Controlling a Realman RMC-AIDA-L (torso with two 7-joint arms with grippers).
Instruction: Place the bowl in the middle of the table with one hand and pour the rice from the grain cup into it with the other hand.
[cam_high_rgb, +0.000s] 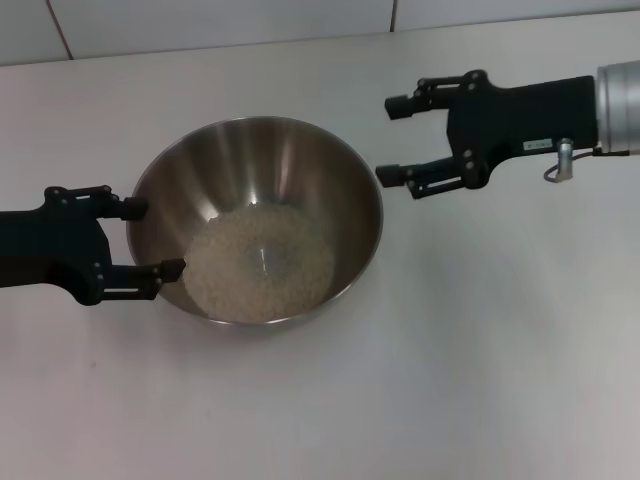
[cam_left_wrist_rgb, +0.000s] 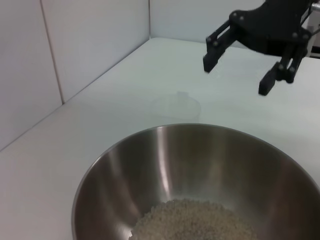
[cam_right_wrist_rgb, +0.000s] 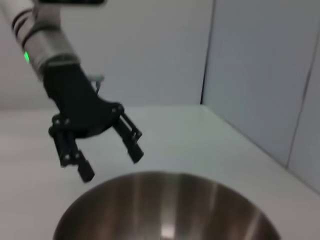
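Observation:
The steel bowl (cam_high_rgb: 300, 165) stands on the white table (cam_high_rgb: 480, 360) near the middle and holds a flat heap of rice (cam_high_rgb: 258, 265). My left gripper (cam_high_rgb: 155, 238) is open at the bowl's left rim, one finger on each side of a stretch of rim. My right gripper (cam_high_rgb: 390, 140) is open and empty, just off the bowl's upper right edge. In the left wrist view a faint clear grain cup (cam_left_wrist_rgb: 176, 107) stands upright on the table beyond the bowl (cam_left_wrist_rgb: 200, 165), under the right gripper (cam_left_wrist_rgb: 236, 75). I cannot make the cup out in the head view.
A white tiled wall (cam_high_rgb: 200, 25) runs along the table's far edge. In the right wrist view the left gripper (cam_right_wrist_rgb: 110, 162) hangs over the far rim of the bowl (cam_right_wrist_rgb: 165, 210).

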